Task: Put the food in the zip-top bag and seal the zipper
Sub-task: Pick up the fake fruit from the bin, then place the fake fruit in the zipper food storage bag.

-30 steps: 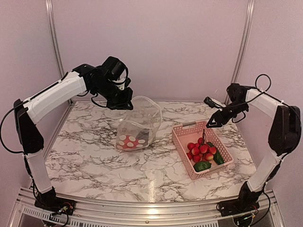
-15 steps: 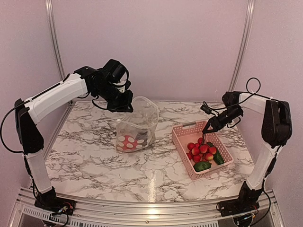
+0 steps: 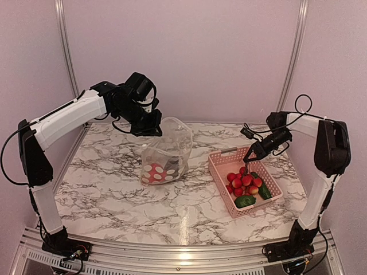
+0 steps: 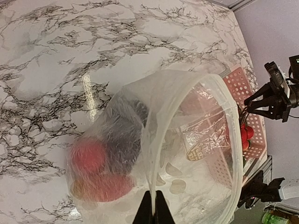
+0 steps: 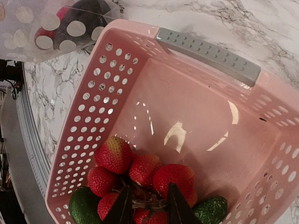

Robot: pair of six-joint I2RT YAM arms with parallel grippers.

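The zip-top bag (image 3: 167, 152) stands open on the table, with white dots low on its face. My left gripper (image 3: 150, 127) is shut on its upper rim; in the left wrist view the gripper (image 4: 153, 207) pinches the rim fold of the bag (image 4: 196, 154). Inside lie a red fruit (image 4: 88, 156), a purple eggplant (image 4: 124, 137) and an orange-red piece (image 4: 100, 186). My right gripper (image 3: 248, 160) is down in the pink basket (image 3: 221, 157). In the right wrist view the gripper (image 5: 147, 198) is open, its fingers either side of the stem of the red berries (image 5: 140, 168).
A green pepper (image 3: 245, 201) and a cucumber (image 3: 264, 191) lie at the basket's near end, beside the berries (image 3: 243, 180). The basket has a grey handle (image 5: 208, 55) at its far end. The bag's dotted corner (image 5: 60, 28) shows beyond the basket wall (image 5: 88, 102).
My right gripper has come down and to the left into the basket, over the berries. My left gripper has stayed still at the bag rim.
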